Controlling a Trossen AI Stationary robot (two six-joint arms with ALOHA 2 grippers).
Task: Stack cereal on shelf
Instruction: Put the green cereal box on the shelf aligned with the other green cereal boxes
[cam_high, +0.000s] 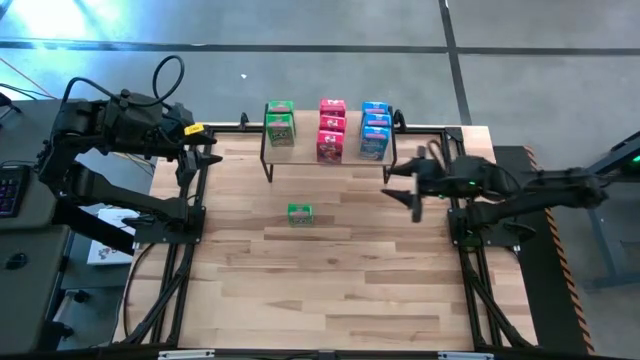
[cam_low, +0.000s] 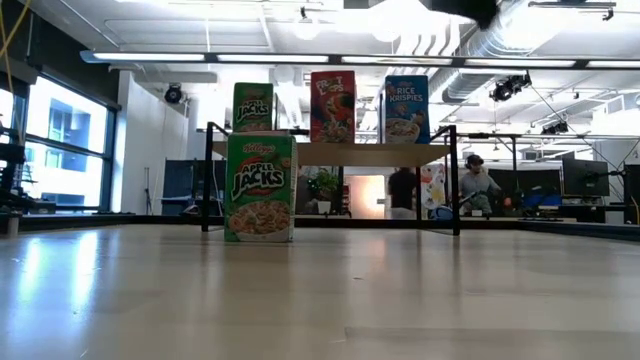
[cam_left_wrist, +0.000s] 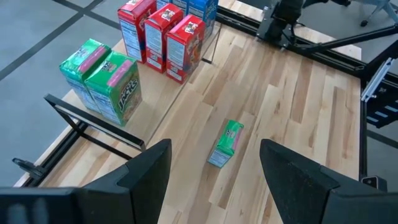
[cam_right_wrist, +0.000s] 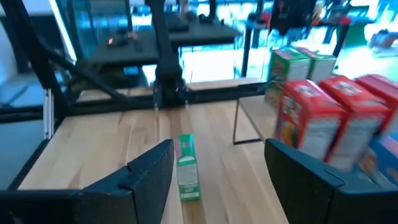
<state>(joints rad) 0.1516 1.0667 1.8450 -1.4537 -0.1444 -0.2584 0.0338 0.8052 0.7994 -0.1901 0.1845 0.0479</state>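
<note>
The shelf (cam_high: 303, 145), a low stand on thin black legs, is at the table's far middle. On it stand two green cereal boxes (cam_high: 280, 122), three red ones (cam_high: 331, 128) and three blue ones (cam_high: 375, 128). One more green box (cam_high: 299, 213) stands upright on its bottom end on the tabletop, nearer than the shelf (cam_low: 260, 187). My left gripper (cam_high: 210, 152) hangs open in the air at the table's far left, empty. My right gripper (cam_high: 398, 185) is open and empty at the right, pointing toward the lone green box (cam_right_wrist: 186, 167).
Black frame rails run along the table's left edge (cam_high: 180, 250) and right edge (cam_high: 475, 270). Bare wood (cam_high: 330, 290) stretches from the lone box to the near edge. In the low view, people and desks show in the room beyond the table.
</note>
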